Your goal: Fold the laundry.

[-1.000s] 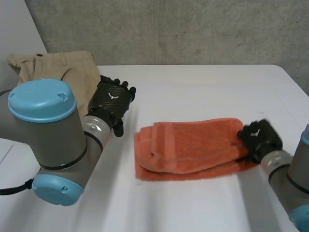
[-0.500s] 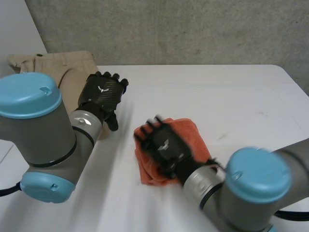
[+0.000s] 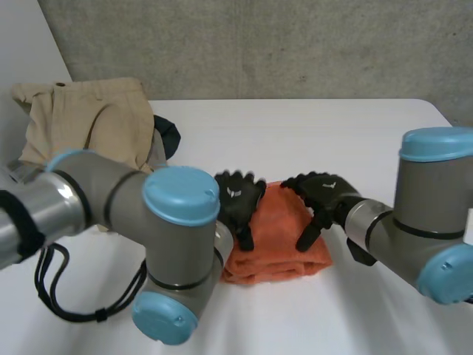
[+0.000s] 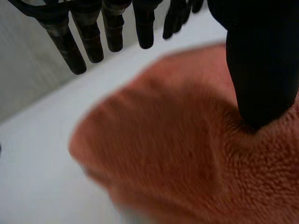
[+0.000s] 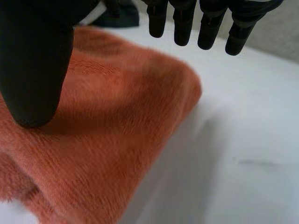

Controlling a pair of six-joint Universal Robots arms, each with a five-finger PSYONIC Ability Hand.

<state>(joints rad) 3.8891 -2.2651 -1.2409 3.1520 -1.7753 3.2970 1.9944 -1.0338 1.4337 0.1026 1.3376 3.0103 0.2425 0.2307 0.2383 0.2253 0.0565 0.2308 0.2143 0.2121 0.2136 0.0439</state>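
Note:
An orange towel [image 3: 277,240] lies folded into a compact pad in the middle of the white table [image 3: 355,140]. My left hand [image 3: 240,198] rests on its left part, open, fingers straight. My right hand [image 3: 319,194] lies on its right part, open as well. In the left wrist view the thumb [image 4: 261,70] touches the towel [image 4: 187,163] while the fingers [image 4: 88,37] hang straight above it. Seen from the right wrist, the thumb [image 5: 35,60] sits on the towel [image 5: 117,130] and the fingers [image 5: 210,23] reach past its folded edge.
A pile of beige trousers [image 3: 89,122] lies at the table's back left corner. A dark garment [image 3: 168,137] pokes out beside it. My left arm [image 3: 170,251] crosses the table in front of the pile.
The right hand carried the towel's right end over to the left, let go and drew back to the right part. The left hand came from beside the trousers onto the towel.

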